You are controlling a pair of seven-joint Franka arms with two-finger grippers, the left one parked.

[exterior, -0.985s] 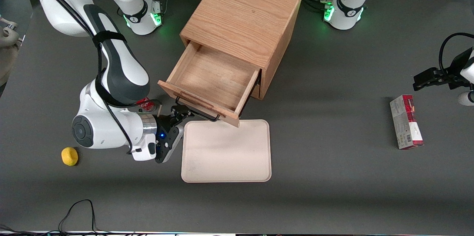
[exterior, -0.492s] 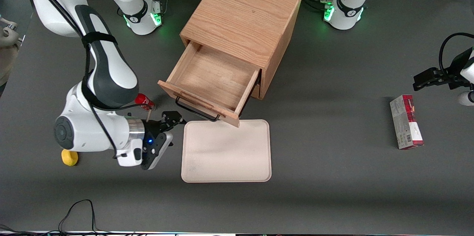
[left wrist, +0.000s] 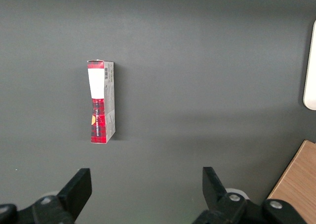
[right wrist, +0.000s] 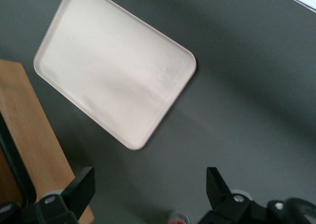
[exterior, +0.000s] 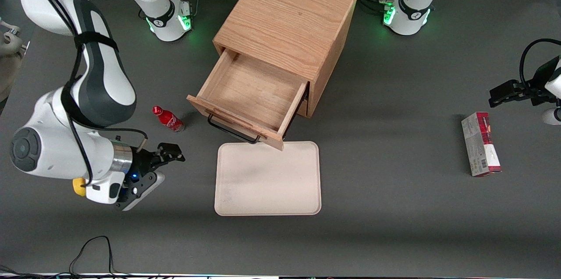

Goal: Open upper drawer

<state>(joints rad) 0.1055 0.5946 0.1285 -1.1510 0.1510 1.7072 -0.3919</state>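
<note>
Upper drawer (exterior: 252, 95) stood pulled well out of the oak cabinet (exterior: 287, 20), its bare wooden floor open to view and its black wire handle (exterior: 232, 130) overhanging the desk (exterior: 394, 209) just above the edge of the cream tray (exterior: 267, 178). The cabinet sat near the desk's edge farthest from the front camera, about midway along it. A small red bottle (exterior: 168, 119) lay on the desk beside the drawer's front corner, toward the working arm's end. The gripper (exterior: 168, 154) hung apart from the handle, nearer the front camera than the bottle, its fingers spread and holding nothing; the right wrist view showed bare desk between them, the tray (right wrist: 116, 86) beyond. A yellow object (exterior: 79, 186) peeked from under the arm. A red carton (exterior: 480, 143) lay toward the parked arm's end. Judged from this, the opening looked done; retreating well would mean lifting clear of bottle and tray without brushing the handle.
</note>
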